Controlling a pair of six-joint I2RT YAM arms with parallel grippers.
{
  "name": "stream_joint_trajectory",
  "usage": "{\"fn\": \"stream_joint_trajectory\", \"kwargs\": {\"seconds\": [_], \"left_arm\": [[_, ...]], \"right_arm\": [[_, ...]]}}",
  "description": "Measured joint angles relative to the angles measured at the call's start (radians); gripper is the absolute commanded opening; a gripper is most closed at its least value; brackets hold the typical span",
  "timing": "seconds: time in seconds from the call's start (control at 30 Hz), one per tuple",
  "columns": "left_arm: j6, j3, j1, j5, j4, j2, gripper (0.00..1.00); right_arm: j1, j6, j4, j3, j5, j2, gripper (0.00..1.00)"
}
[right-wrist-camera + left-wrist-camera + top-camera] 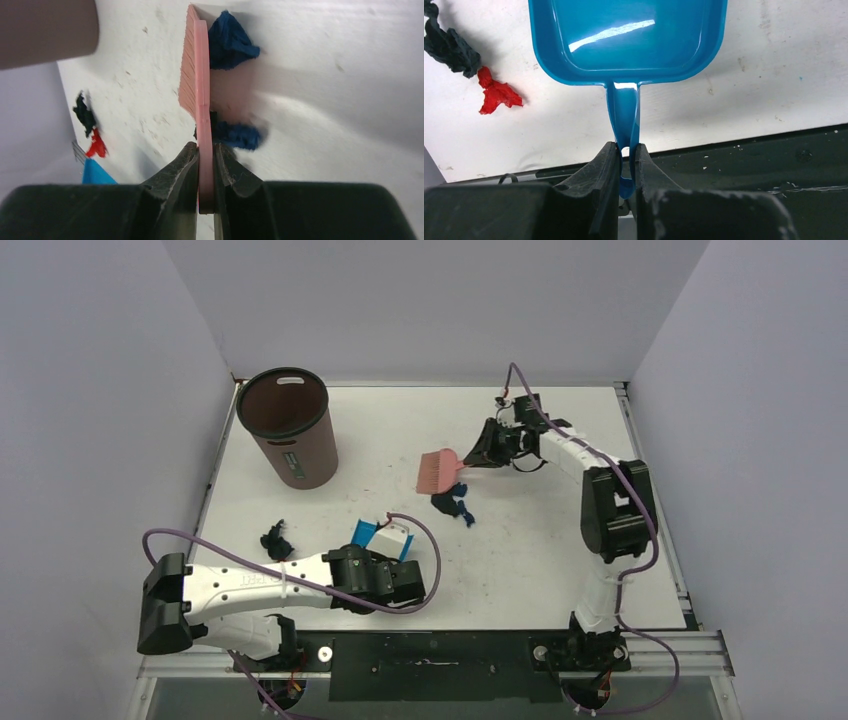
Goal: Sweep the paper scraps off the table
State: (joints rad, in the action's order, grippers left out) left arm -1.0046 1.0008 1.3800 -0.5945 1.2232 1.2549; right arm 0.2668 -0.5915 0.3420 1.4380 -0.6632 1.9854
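On bench (520,570), right jaws: clamped on brush (437,472); keep bristles low behind paper scraps (452,505).
Near edge, left jaws: gripping dustpan (365,533); lip flat.

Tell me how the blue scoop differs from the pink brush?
The dustpan is glossy bright blue, an open tray; the brush is pale pink with bristles. The dustpan sits toward the near edge of the table; the brush is farther out, right beside navy paper scraps. Each is pinched by its handle: dustpan in the left gripper, brush in the right gripper.
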Motion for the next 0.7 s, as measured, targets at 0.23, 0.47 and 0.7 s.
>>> {"fn": "stream_joint_trajectory", "kwargs": {"seconds": [0.23, 0.47, 0.7], "left_arm": [[0.162, -0.005, -0.046, 0.063, -0.135, 0.034, 0.0], [0.349, -0.005, -0.06, 0.175, -0.286, 0.111, 0.0], [0.499, 0.089, -0.061, 0.276, -0.341, 0.259, 0.0]], "right_arm": [[-0.124, 0.256, 0.285, -0.105, -0.033, -0.232, 0.05], [-0.198, 0.566, 0.531, 0.108, -0.003, -0.372, 0.05], [-0.178, 0.827, 0.597, 0.243, 0.296, -0.39, 0.05]]}}
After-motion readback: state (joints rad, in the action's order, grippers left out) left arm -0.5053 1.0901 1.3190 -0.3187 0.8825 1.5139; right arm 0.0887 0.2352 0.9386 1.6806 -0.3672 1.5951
